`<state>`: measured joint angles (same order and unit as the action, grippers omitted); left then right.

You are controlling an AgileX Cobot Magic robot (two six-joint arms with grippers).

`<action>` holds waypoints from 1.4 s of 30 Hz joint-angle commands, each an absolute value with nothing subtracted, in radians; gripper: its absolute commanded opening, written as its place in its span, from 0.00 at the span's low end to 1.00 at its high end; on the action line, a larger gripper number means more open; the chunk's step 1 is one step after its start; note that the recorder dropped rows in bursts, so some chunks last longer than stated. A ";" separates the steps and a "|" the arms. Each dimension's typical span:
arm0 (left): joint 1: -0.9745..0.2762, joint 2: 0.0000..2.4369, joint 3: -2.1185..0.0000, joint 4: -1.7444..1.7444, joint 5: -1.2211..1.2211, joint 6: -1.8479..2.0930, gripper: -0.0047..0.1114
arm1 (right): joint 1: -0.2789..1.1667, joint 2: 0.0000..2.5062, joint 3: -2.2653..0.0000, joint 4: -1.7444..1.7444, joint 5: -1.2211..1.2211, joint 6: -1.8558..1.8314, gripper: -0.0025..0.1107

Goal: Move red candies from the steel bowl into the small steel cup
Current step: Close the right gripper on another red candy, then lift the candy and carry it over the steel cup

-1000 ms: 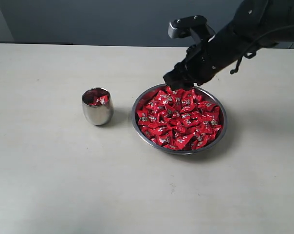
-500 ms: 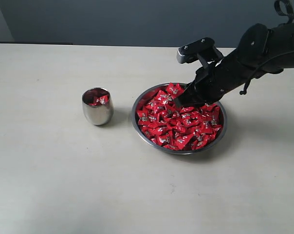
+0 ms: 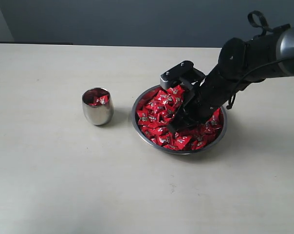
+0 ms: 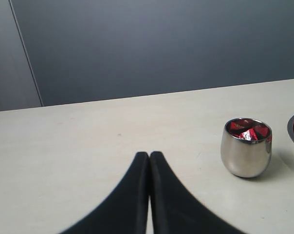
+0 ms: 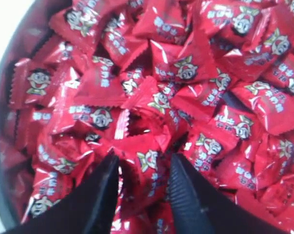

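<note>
One steel bowl (image 3: 135, 123), one small steel cup (image 3: 97, 115), and dozens of red candies (image 3: 156, 117), too many to count exactly.

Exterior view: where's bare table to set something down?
Bare table runs wide between the camera and the small steel cup and steel bowl, also left of the cup and behind both. The gap between cup and bowl is narrow. The bowl is crowded: red candies fill it and the right hand is down among them.

The right gripper (image 5: 144, 161) is tilted downward, jaws set apart; the left gripper (image 4: 149, 155) is pressed fully together.
</note>
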<state>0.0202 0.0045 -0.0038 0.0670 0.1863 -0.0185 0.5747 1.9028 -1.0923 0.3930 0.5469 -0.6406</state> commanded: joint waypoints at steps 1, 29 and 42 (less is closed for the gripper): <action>0.017 0.000 0.000 0.068 0.180 -0.020 0.04 | 0.578 1.924 -1.090 0.300 0.504 -0.559 0.33; 0.017 0.000 0.000 0.068 0.181 -0.020 0.04 | 0.584 1.769 -1.090 0.316 0.504 -0.545 0.01; 0.017 0.000 0.000 0.068 0.181 -0.020 0.04 | 0.692 1.745 -1.116 0.423 0.341 -0.635 0.01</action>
<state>0.0202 0.0045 -0.0038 0.0670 0.1863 -0.0185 0.6587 1.7481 -1.0950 0.4132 0.3773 -0.6175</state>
